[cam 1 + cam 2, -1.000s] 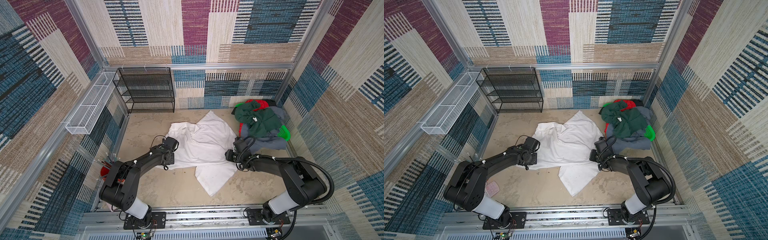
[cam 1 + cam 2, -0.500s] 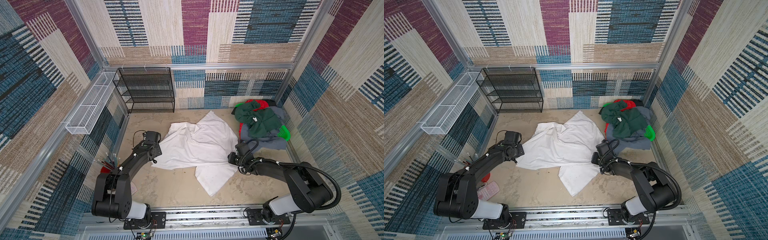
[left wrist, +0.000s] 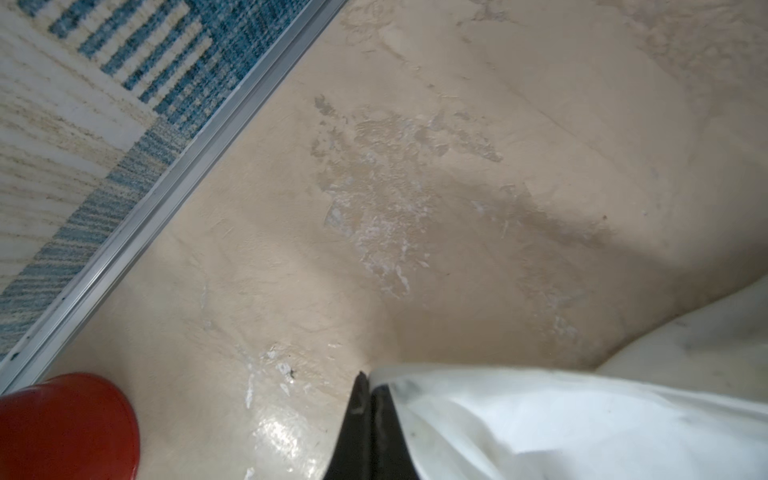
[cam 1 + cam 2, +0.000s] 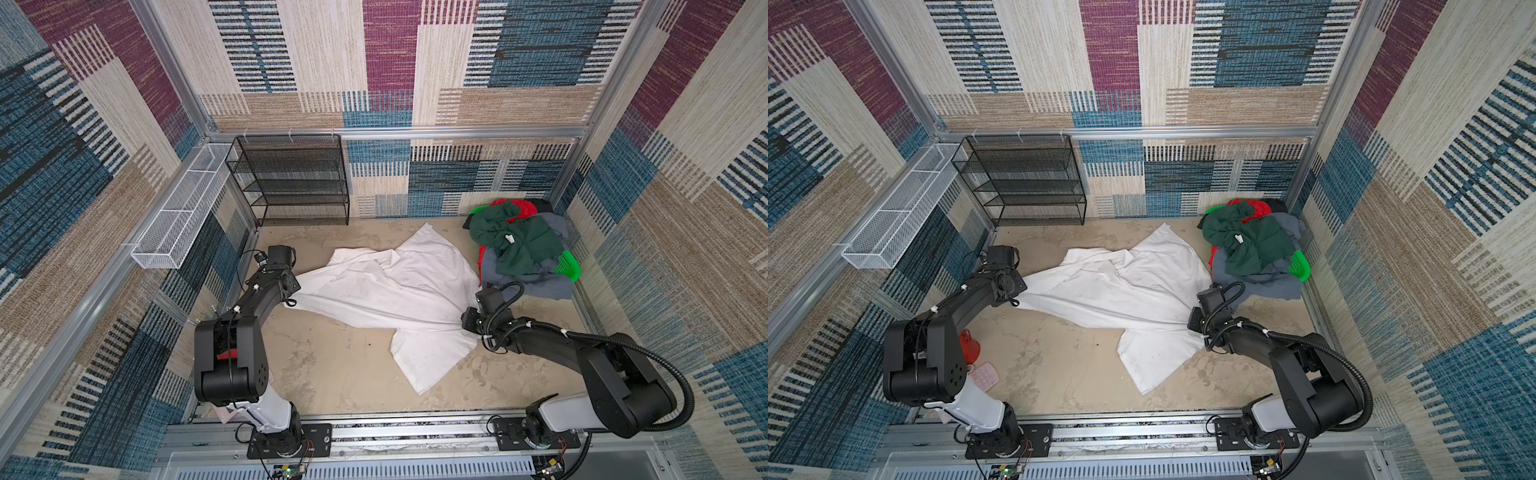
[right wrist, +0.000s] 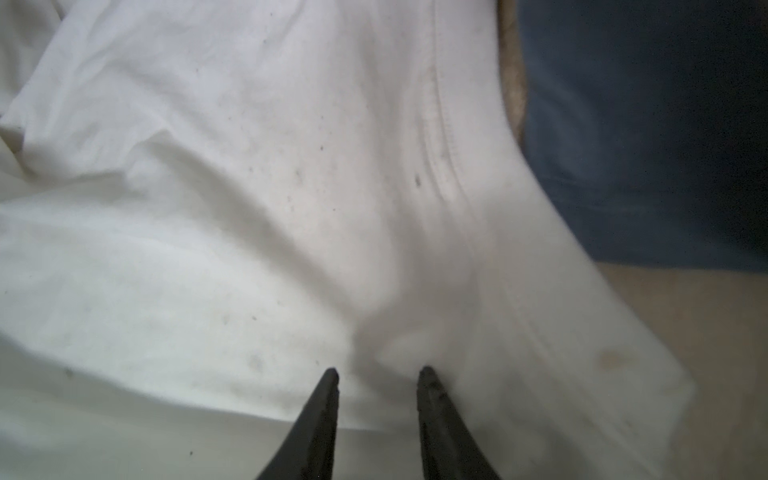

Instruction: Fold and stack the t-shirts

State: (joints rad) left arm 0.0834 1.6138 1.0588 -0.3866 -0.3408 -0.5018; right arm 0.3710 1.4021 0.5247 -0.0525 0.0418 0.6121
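At left edge of white t-shirt [image 4: 386, 291]: left claw [image 3: 367, 384] clenched on cloth. White t-shirt spread, rumpled, on bench [image 4: 332, 365]. At its right edge: right claw [image 5: 378, 374], jaws part apart, grasping bunched cloth. Just right of it: dark green t-shirt [image 4: 519, 245] heaped over grey-blue t-shirt [image 4: 536, 286].

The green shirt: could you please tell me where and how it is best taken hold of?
Probably the raised fold by its white label, from straight above: the green shirt lies crumpled on top, its edges draped over the grey shirt and the basket.
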